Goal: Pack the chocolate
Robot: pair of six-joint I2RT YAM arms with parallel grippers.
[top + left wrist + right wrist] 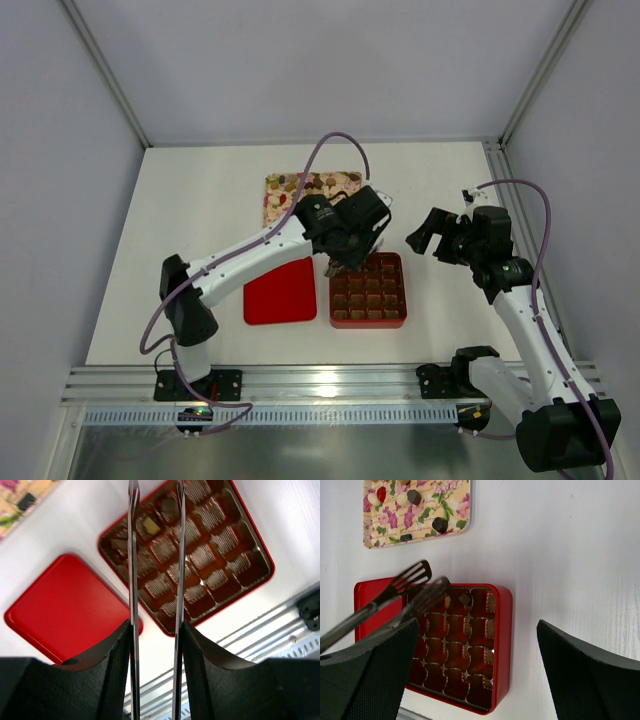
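Observation:
The chocolate lies as several small brown and pale pieces on the flowered tray [345, 181], also in the right wrist view [440, 524]. The open red box [368, 322] with its brown gridded insert holds a dark piece [465, 599] and a pale piece [150, 526] in its far row. My left gripper [352, 238] is partly open and opening, holding metal tongs [133, 555], whose blades stand apart and empty over the box's far left cells [420, 580]. My right gripper [425, 236] is open and empty, raised right of the box.
The red lid [280, 291] lies flat left of the box, also in the left wrist view [60, 610]. An aluminium rail [330, 385] runs along the near table edge. White walls enclose the table.

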